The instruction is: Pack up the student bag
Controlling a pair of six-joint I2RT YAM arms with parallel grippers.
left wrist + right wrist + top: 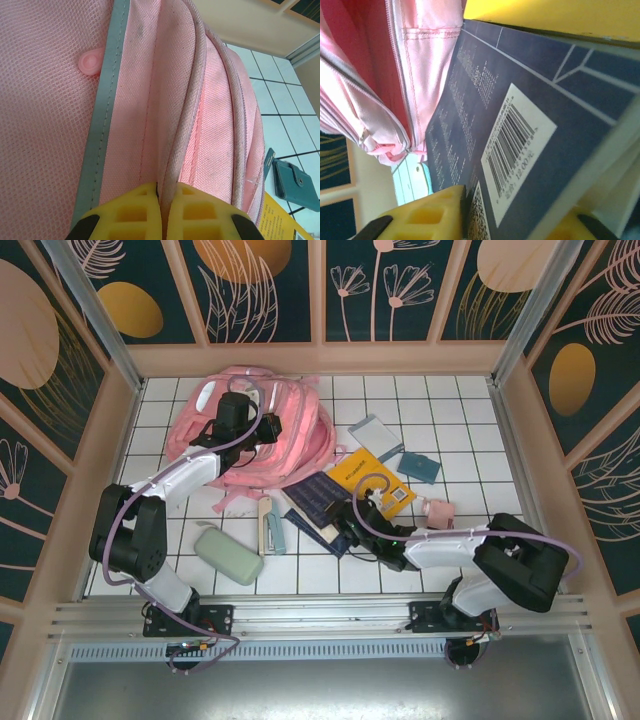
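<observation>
Left end effector point(164, 202): yellow fingers point(131, 212) pressed together on a piped seam of the student bag point(50, 130), with the fabric pinched between them. The bag lies flat on the white tiled bench point(450, 410), towards its far left. Right end effector point(505, 222): narrow, closing on the edge of a navy book point(485, 130) just beside the bag's near right edge. A yellow book point(372, 480) lies right of the bag. A green pouch point(228, 555) lies nearer than the bag, apart from it.
</observation>
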